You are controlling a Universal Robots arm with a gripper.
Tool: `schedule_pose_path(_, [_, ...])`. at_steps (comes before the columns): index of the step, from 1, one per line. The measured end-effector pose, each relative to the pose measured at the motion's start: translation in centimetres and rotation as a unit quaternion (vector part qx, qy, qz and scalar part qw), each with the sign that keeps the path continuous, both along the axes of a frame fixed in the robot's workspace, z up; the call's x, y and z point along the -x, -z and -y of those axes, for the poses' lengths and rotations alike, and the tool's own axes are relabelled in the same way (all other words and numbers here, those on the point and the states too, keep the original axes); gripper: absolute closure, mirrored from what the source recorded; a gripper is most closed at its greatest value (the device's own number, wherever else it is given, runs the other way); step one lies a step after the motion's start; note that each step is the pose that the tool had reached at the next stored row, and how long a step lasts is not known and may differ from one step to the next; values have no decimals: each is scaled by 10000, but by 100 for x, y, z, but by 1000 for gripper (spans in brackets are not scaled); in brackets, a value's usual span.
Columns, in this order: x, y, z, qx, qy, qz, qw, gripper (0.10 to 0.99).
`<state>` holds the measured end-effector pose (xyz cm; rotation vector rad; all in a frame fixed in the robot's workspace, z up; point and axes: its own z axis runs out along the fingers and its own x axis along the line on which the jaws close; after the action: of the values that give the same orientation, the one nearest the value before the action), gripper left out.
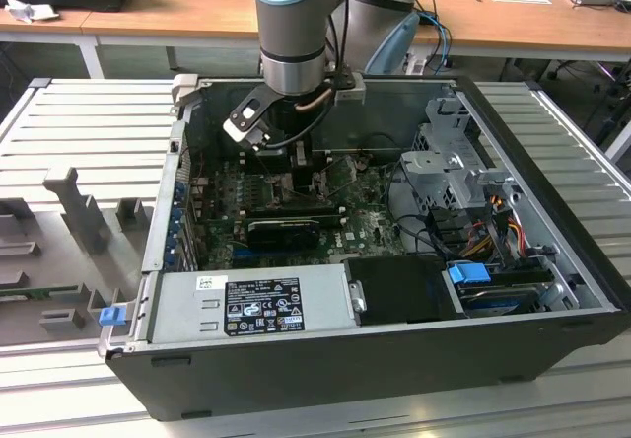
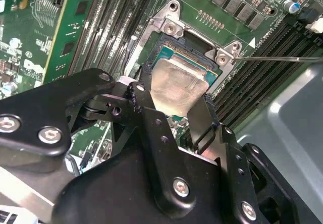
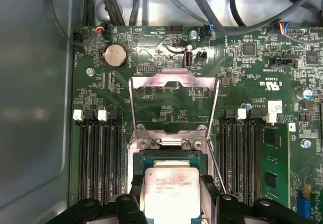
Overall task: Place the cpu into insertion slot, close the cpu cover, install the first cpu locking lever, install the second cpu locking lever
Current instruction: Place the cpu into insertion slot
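Claw (image 2: 174, 107) clamped on cpu (image 3: 170, 192) over insertion slot (image 3: 171, 156); cpu cover (image 3: 174, 85) flipped open.

Exterior view: open black computer case (image 1: 345, 369) lies on a grey slatted surface (image 1: 89, 122), wooden tabletop (image 1: 177, 4) behind. Inside: silver power supply (image 1: 251, 305) along the near wall, long black card (image 1: 284, 229) on the green motherboard (image 1: 365, 229), metal drive cage (image 1: 449, 162) toward the exterior view's right. First wrist view: round coin cell (image 3: 115, 56) on the board, black memory slots (image 3: 98, 153) in two banks, black cables (image 3: 107, 2) at its edge.
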<state>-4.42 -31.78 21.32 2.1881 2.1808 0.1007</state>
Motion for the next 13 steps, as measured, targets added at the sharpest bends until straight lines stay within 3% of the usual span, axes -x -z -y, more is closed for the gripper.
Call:
schedule_pose_path(6, [0, 46, -8, 0, 160, 0, 9999, 561])
schedule_pose_path(13, [0, 100, -8, 0, 66, 0, 10000, 561])
